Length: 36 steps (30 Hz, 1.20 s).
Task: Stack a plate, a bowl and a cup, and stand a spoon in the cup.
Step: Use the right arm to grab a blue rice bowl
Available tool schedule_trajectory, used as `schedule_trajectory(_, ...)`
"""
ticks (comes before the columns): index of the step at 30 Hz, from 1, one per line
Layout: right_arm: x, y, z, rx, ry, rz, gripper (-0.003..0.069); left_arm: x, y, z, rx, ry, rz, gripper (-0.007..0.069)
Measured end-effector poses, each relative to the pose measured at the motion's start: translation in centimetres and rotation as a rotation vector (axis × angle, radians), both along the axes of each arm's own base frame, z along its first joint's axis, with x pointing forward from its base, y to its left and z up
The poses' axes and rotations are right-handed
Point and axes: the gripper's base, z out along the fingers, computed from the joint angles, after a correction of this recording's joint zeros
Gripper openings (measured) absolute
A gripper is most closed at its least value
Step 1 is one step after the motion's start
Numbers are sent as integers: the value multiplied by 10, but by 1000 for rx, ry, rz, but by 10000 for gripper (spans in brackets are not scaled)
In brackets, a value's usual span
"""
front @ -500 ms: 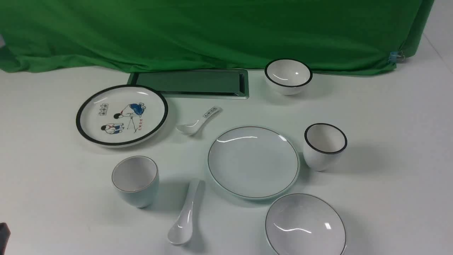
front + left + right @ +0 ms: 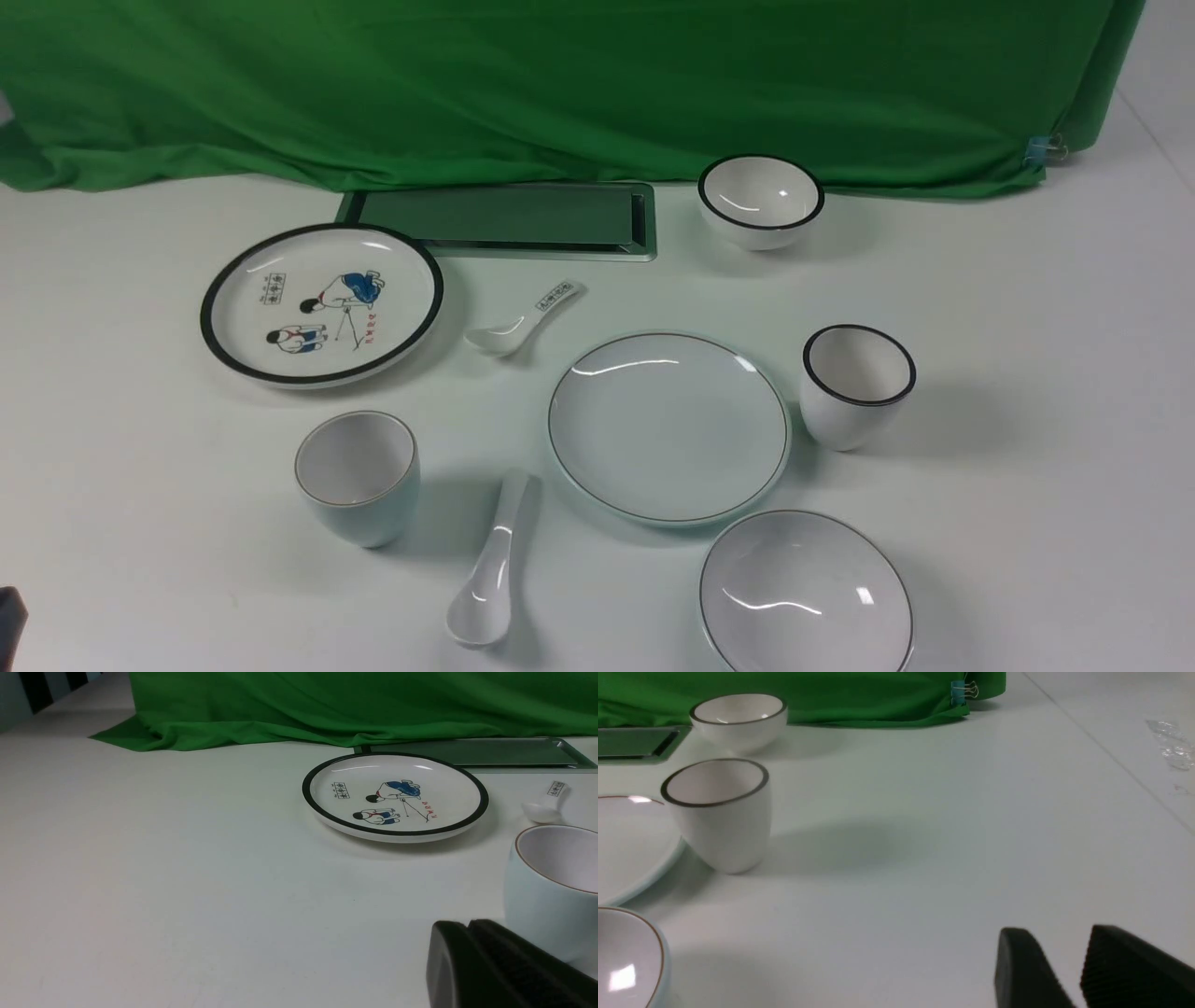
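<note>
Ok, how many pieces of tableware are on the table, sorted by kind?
Plates: 2, plain plate and cartoon plate
Bowls: 2, shallow bowl and black-rimmed bowl
Cups: 2, pale blue-green cup and black-rimmed cup
Spoons: 2, plain spoon and printed spoon
Total: 8

No writing here can be read. The cartoon plate [image 2: 401,280] carries a boxed block of characters and some red ones, and the small spoon [image 2: 523,320] has boxed print on its handle, all too tiny to make out.
</note>
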Motion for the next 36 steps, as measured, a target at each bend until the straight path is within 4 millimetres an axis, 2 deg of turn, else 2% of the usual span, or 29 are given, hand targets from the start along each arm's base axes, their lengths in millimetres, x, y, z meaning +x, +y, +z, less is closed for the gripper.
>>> schedule_trajectory(29,0,0,0,-21,2,5,242,0,0,0,0,0,0,-29)
schedule_trajectory(33,0,1,0,118,-8,-19,242,0,0,1,5,-6,1,-29)
schedule_trajectory(36,0,2,0,392,-24,-67,242,1,-1,7,-138,-86,8,-29)
